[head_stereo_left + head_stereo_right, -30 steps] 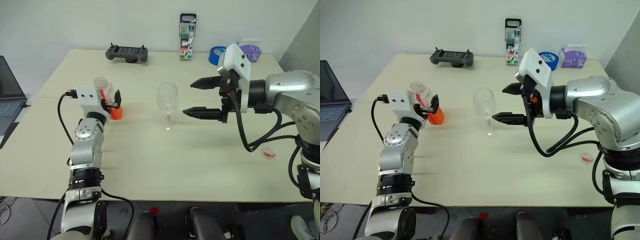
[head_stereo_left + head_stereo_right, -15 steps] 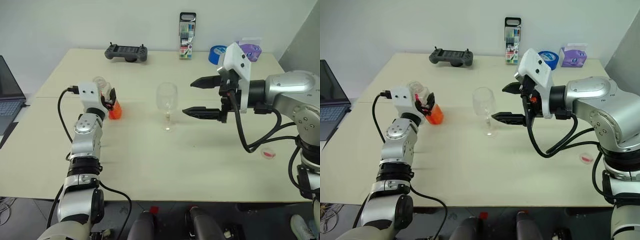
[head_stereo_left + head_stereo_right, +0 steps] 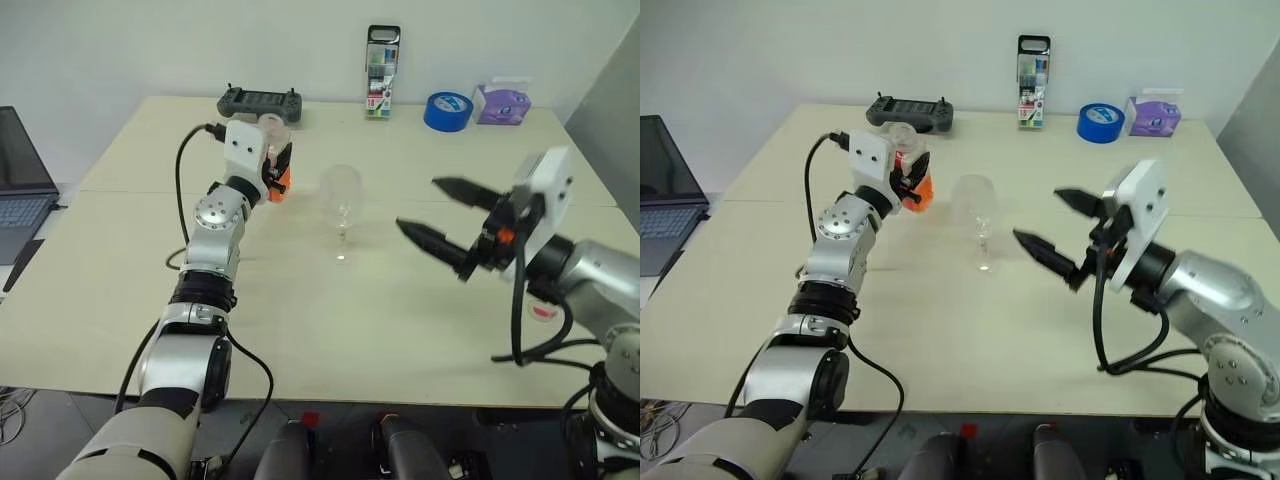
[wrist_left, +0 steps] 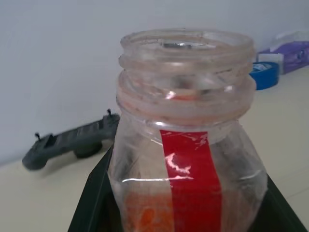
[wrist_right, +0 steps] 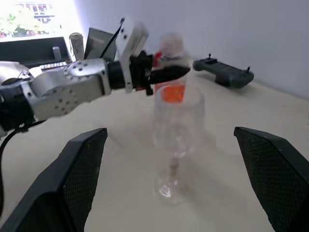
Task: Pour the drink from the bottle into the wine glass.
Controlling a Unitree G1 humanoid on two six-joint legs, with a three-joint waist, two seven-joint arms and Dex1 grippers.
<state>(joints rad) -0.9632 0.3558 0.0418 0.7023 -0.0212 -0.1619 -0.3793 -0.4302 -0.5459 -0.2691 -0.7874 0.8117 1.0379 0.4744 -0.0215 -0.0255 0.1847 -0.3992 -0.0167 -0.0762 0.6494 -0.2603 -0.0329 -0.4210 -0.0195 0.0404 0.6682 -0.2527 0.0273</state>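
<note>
A: Where's the small clear plastic bottle (image 3: 906,165) with the red label strip?
B: Clamped in the left gripper (image 3: 912,180), left of the clear stemmed wine glass (image 3: 979,213).
A: The right gripper (image 3: 1052,230)?
B: Spread wide, empty, right of the glass.

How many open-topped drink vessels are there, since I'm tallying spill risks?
2: the bottle, uncapped, held by the left gripper above the table; the wine glass standing mid-table, right of it.

Wine glass (image 5: 176,140) beyond wide-set jaws
</note>
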